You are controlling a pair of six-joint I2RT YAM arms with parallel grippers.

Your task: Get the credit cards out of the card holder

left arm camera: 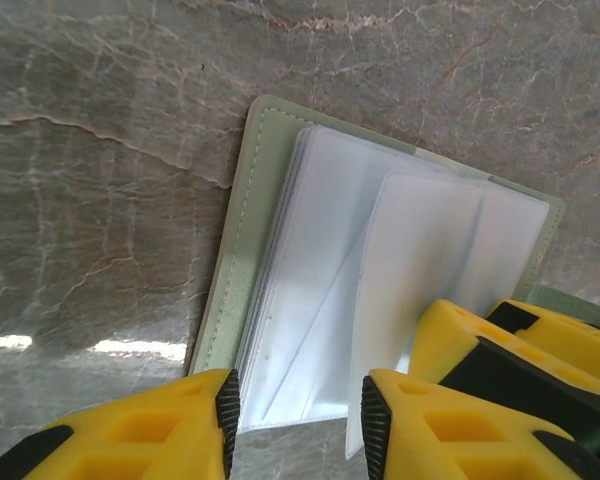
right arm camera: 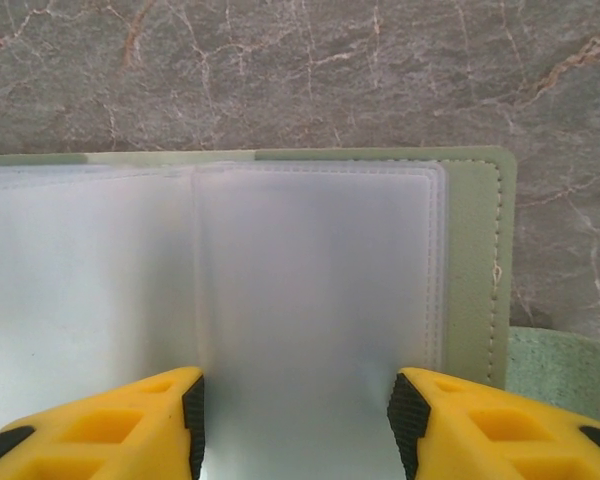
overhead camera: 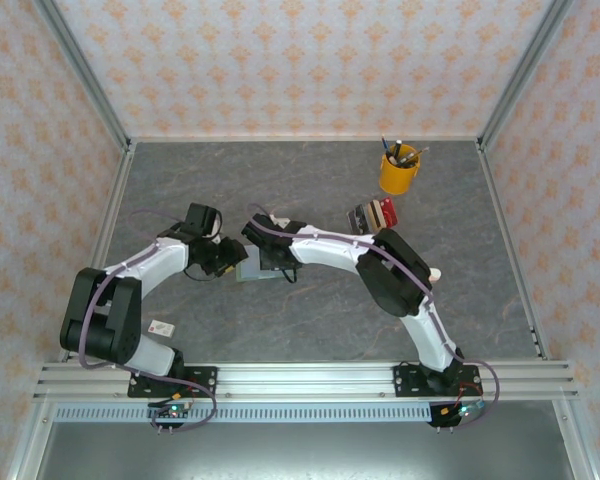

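A white card (overhead camera: 161,327) is seen by the near-left corner of the desk (overhead camera: 310,320). At mid-desk, left of centre, the holder (overhead camera: 250,271) is laid open with its sleeves (right arm camera: 310,270) up and its long axis roughly along the near edge. It is crowded from both sides: the left gripper (left arm camera: 295,410) and right gripper (right arm camera: 295,410) are each held with fingers apart, astride the clear sleeves. Toward the far-right corner, close together, a rack (overhead camera: 373,215) and a yellow cup (overhead camera: 399,172) are stood.
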